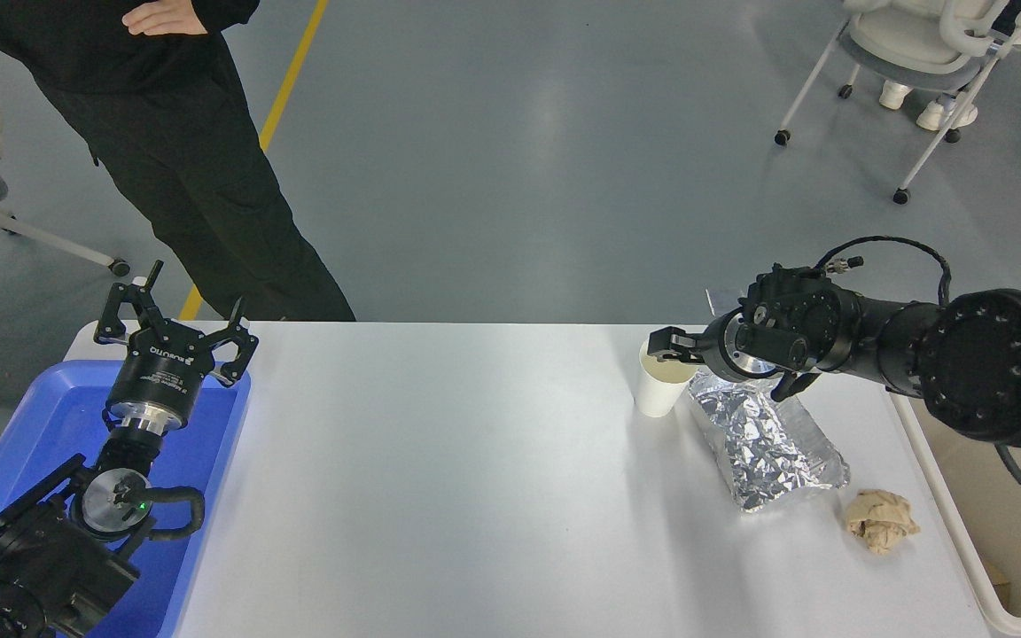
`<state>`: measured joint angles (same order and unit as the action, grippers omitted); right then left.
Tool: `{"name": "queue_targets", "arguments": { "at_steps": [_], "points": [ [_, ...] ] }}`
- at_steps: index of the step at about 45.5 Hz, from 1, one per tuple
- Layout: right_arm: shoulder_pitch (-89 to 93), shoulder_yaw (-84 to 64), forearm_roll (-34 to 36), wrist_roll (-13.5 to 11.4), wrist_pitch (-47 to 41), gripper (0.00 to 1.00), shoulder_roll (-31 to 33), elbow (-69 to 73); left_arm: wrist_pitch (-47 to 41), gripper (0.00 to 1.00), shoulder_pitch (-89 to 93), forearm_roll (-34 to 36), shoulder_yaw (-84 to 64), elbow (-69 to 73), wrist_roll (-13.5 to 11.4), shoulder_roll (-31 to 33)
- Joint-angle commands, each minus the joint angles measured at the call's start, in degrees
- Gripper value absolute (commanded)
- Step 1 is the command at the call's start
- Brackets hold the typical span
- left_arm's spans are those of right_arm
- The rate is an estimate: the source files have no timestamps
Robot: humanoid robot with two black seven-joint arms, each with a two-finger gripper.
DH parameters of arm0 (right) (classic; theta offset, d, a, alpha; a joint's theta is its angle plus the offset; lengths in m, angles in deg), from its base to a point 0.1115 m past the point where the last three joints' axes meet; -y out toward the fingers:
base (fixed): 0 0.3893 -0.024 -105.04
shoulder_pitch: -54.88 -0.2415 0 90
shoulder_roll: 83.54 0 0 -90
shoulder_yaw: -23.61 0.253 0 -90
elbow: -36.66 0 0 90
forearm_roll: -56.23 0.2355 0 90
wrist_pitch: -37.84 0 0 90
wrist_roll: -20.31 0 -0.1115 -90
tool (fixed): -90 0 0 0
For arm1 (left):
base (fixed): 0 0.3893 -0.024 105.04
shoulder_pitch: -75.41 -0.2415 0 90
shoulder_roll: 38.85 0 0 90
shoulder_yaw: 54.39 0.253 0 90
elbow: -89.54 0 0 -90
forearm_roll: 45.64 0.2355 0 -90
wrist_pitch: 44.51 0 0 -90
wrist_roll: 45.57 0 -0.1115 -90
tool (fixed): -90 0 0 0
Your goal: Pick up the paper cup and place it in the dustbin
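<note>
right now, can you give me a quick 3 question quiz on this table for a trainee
1. True or false: the small white paper cup stands upright.
2. What lies right of the cup? A) crinkled silver foil packet B) shallow blue plastic tray C) crumpled tan paper ball
3. Fill in: the right pincer is at the cup's ____.

Key: 1 true. 2 A, directly beside it. 3 rim. The left pincer is parked over the tray; the large cream-white dustbin is at the right edge.

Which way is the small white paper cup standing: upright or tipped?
Upright: the small white paper cup rests on its base on the white table, rim up.
</note>
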<state>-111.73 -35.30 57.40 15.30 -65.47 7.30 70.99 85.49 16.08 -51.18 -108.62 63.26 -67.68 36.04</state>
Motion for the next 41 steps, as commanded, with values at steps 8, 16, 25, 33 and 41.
{"name": "queue_targets", "arguments": {
  "at_steps": [8, 16, 25, 33, 41],
  "points": [
    [4.1, 2.4, -0.1, -0.1, 4.5, 1.00, -0.5, -2.1, 0.0, 1.00, 0.0, 0.0, 0.0, 0.0, 0.0, 0.0],
    [5.3, 2.7, -0.1, 0.0, 6.0, 0.96, -0.5, -2.1, 0.0, 1.00, 0.0, 0.0, 0.0, 0.0, 0.0, 0.0],
    [5.2, 3.4, 0.0, -0.1, 6.1, 0.81, -0.5, -2.0, 0.0, 1.00, 0.0, 0.0, 0.0, 0.0, 0.0, 0.0],
    [5.2, 3.9, 0.1, -0.2, 6.1, 0.57, -0.3, -1.6, 0.0, 1.00, 0.0, 0.0, 0.0, 0.0, 0.0, 0.0],
    [5.2, 4.4, 0.1, -0.2, 6.1, 0.40, -0.3, -1.4, 0.0, 1.00, 0.0, 0.0, 0.0, 0.0, 0.0, 0.0]
  ]
}}
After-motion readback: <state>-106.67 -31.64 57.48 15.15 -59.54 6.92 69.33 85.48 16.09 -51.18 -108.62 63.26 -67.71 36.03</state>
